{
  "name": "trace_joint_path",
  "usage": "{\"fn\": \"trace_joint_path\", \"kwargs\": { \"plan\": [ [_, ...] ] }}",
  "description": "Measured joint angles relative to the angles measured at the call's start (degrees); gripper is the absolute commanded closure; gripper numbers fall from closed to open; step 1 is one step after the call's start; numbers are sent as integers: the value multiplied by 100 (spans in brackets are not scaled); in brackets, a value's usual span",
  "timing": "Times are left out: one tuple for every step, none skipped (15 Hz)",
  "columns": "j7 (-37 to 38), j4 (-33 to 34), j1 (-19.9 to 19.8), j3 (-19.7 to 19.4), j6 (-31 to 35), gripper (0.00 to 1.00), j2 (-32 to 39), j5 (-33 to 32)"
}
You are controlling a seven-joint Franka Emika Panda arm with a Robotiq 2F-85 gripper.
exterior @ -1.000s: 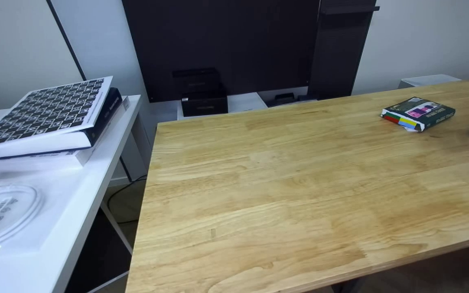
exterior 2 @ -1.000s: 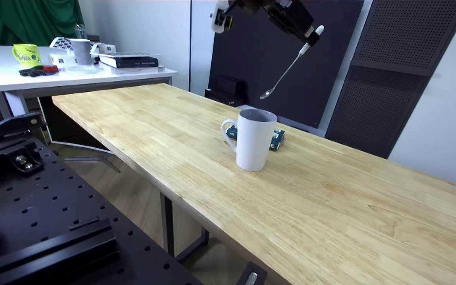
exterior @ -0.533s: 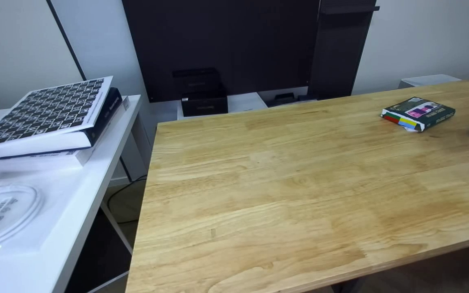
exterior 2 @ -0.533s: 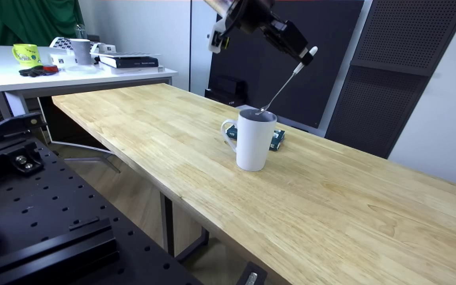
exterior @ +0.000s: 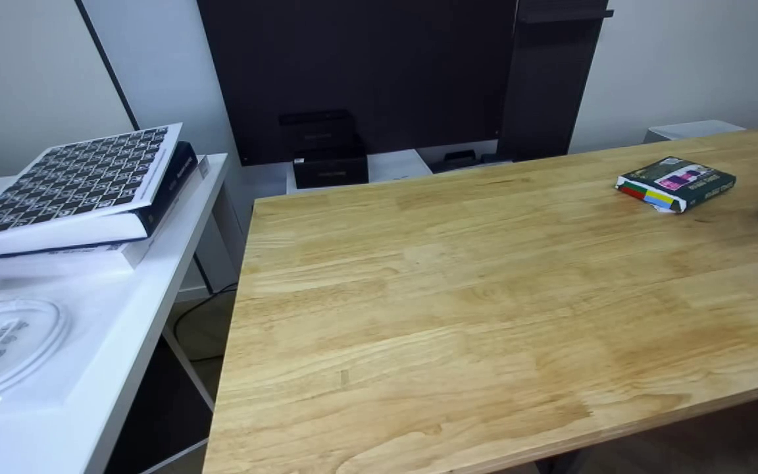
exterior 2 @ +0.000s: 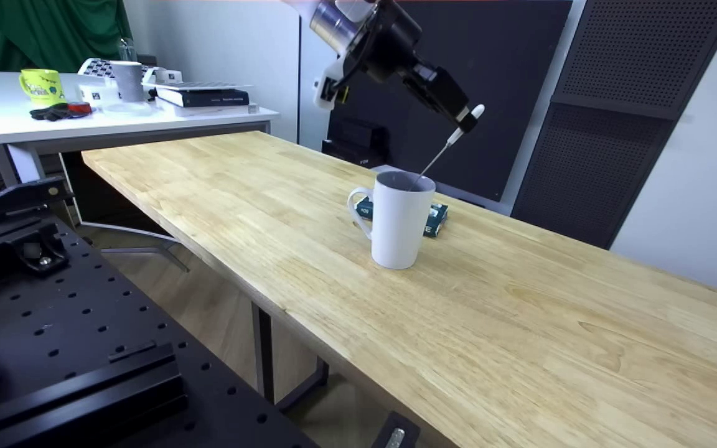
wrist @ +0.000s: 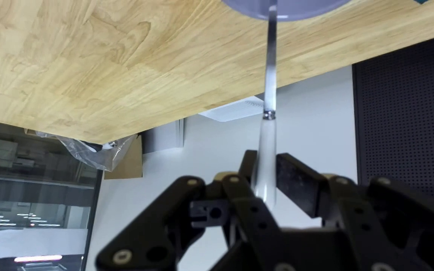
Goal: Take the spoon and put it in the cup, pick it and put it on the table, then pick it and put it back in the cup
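As the tool pinches the spoon by its white handle, jaws drawn in to the handle's own thickness, the step in hand looks to be putting the spoon into the cup; whether for the first time or as the final return, I cannot tell from these views. Next, I judge, the spoon wants lowering deeper and perhaps bringing more upright, so that its lower end meets the bottom before the jaws spread and the tool backs off along the handle. Letting go at this height would likely drop it with a knock, and a sideways drift could lever the stem against the rim and tip the cup. The spoon itself is long and slim: glossy white grip, a small metal collar, then a thin, straight, silvery stem. It slants from the tool down through the cup's mouth, its bowl hidden inside; whether the stem touches the rim is unclear. Plain white outside and greyer within, the cup stands upright on the surface, and in an exterior view its loop lies on the side away from the tool. Behind it, partly covered, lies a flat dark green box.
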Motion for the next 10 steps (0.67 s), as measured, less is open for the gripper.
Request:
{"fn": "trace_joint_path", "kwargs": {
  "plan": [
    [12,0,-5,9,-1,95,59,0],
    [24,0,-12,21,-2,54,117,0],
    [37,1,-20,35,-3,52,163,0],
    [45,4,-28,55,-4,47,194,8],
    [49,9,-36,75,-3,41,211,14],
    [53,21,-38,94,-1,32,211,20],
    [54,49,-40,119,1,27,204,24],
    [56,91,-40,146,5,20,188,34],
    [57,136,-40,170,13,12,158,50],
    [57,178,-41,194,17,7,111,79]
  ]
}}
